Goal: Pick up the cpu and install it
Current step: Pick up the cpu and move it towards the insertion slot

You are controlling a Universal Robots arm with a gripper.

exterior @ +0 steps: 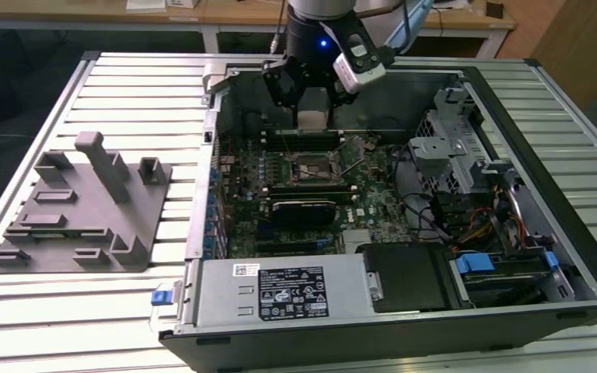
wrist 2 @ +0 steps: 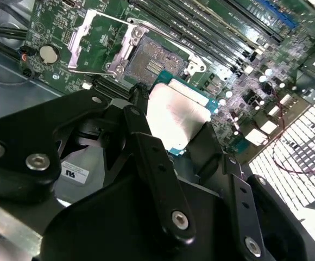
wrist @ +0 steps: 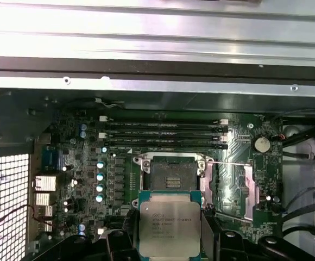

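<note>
We log jaws closed on cpu [wrist: 170, 225], black fingers [wrist 2: 157, 163] pinching two opposite edges, silver top showing in both wrist views. In exterior view cpu [exterior: 312, 119] hangs inside open computer case [exterior: 403, 342], at 12 o'clock from socket [exterior: 312, 165], above motherboard [exterior: 371, 206], not seated. Socket [wrist: 171, 174] open, load plate [wrist: 250, 187] swung aside, memory slots [wrist: 165, 133] just beyond. Grey fixture block [exterior: 81, 210] on slatted desk [exterior: 122, 85], at 9 o'clock from case, well apart from cpu.

The cpu [wrist: 170, 228] between the fingers [wrist 2: 212, 144], seemingly just above the socket [wrist: 171, 174], inside the case [exterior: 403, 353] on the table [exterior: 122, 85].
</note>
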